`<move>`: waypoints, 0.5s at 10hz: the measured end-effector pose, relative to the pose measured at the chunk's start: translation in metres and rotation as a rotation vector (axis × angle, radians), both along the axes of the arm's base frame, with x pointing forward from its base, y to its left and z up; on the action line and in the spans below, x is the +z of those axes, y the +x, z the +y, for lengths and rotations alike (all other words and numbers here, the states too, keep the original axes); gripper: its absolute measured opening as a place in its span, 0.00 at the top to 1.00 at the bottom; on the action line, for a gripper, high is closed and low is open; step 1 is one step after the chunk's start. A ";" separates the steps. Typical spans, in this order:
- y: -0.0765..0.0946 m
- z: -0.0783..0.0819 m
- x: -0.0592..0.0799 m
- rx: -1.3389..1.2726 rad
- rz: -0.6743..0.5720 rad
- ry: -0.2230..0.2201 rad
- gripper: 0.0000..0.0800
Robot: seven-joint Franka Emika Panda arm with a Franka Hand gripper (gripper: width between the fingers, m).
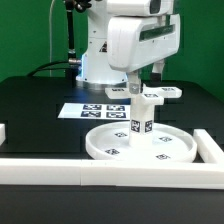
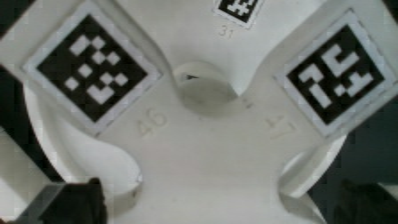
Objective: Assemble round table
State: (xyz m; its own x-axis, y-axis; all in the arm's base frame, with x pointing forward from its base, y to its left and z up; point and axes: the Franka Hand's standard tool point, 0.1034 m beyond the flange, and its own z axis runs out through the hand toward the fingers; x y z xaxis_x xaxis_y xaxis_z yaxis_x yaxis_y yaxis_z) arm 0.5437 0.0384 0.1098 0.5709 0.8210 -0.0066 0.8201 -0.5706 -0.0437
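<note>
If the leg (image 1: 141, 112) is not seated square in the disc (image 1: 140, 146), it could cross-thread or tip. My arm hangs straight down over the disc, near the front rail (image 1: 110, 165). My gripper (image 1: 137, 92) is open around the leg's top. The base (image 1: 160, 94) lies behind, beside the marker board (image 1: 95, 108).

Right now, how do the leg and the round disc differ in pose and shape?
The leg stands upright as a square-sided column, with the gripper at its top; the round disc lies flat on the table. The leg is narrow and tall, the disc wide, low and rimmed. The leg rises from the disc's middle. Both are white and carry small black-white tags.
</note>
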 end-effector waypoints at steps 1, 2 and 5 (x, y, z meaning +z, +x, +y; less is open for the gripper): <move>0.001 -0.001 0.000 -0.019 0.000 -0.001 0.19; 0.002 -0.002 -0.001 -0.025 0.000 -0.002 0.19; 0.002 -0.006 -0.003 -0.032 0.002 -0.004 0.19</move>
State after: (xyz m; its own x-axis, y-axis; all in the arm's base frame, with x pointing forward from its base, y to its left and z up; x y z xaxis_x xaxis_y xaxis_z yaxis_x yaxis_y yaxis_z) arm 0.5458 0.0319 0.1072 0.5972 0.8020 -0.0112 0.8011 -0.5970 -0.0426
